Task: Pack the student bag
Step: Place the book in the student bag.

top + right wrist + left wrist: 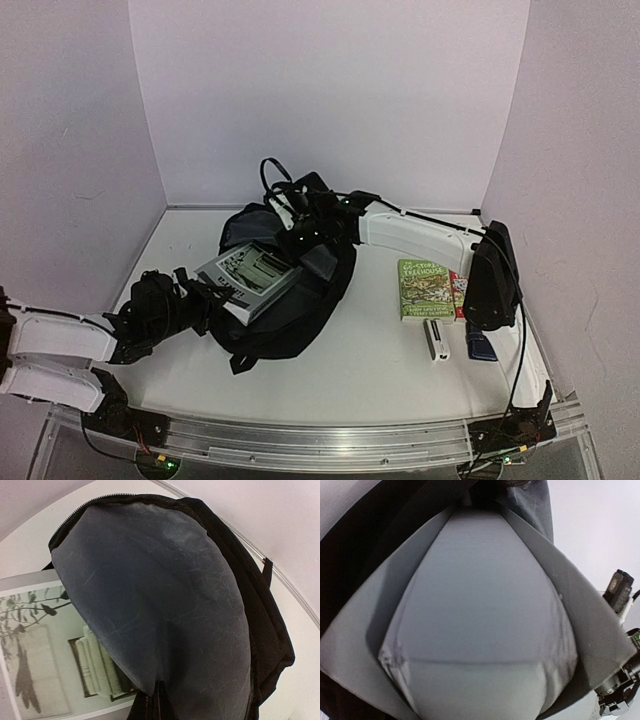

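The black student bag (300, 300) lies in the middle of the table with its mouth open toward the left. A grey-covered book (250, 275) sticks halfway out of the mouth. My left gripper (205, 290) is at the book's near-left corner and looks shut on it; its wrist view is filled by the book's grey surface (480, 630), and the fingers are hidden. My right gripper (300, 238) is shut on the bag's upper flap and holds it up; the grey lining (165, 605) puckers toward the jaws above the book's cover (45, 655).
Right of the bag lie a green book (423, 288), a red item (458, 295), a small white block (436, 338) and a dark-blue case (480, 346) partly under the right arm. Walls enclose the table at the back and sides.
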You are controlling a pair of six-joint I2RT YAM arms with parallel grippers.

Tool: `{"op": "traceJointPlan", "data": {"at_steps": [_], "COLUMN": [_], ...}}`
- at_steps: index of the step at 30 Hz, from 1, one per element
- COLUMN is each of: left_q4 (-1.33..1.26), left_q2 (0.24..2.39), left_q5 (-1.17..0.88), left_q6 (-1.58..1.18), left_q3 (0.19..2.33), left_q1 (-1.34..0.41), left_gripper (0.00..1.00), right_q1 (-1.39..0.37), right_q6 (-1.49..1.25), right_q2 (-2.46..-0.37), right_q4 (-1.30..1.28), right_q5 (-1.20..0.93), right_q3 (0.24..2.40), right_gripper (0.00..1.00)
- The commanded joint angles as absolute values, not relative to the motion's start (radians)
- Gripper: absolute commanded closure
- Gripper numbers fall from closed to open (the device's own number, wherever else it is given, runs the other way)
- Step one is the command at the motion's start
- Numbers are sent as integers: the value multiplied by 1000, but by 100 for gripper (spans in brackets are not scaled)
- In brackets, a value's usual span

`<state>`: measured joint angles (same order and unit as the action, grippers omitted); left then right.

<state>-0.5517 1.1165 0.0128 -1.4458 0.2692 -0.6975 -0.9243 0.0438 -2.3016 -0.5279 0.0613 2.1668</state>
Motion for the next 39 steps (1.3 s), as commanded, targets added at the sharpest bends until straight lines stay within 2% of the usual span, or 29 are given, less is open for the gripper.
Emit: {"op": "traceJointPlan", "data": {"at_steps": [1,12,18,21,25,33,36,39], "left_q4": [-847,-1094,-1258,-1316,-1310,-871,-685,-519], "left_q2": [1264,1587,1824,1930,2004,1819,1726,1657], "left_q5": [10,3,19,33,41,82,107,125], "left_q6": [-1412,-1396,-1465,-1502,-1544,-1466,-1428,-1399], "left_q3": [371,534,614,651,685,709,733,764], "left_q1": [-698,-698,-696,-696,-693,-695,-695,-696], "left_gripper": [100,98,92,81,60,15,6,3], "right_q1": [-947,-951,-951,-950,-924,-854,-833,-810], "right_q6": [62,94,142,162,158,134,137,137], "right_q2": [-2209,-2220,-2225,-2229,-2244,-2273,-2285,-2294], "right_q4": [-485,-484,-483,-482,-482,-481,-482,-480], "right_q5": [4,-67,-46,-36,-34,-65,-69,-79], "right_q3": [2235,2263,2272,2269,2273,2260,2258,2258], "right_gripper": [100,100,100,100,100,100,100,100]}}
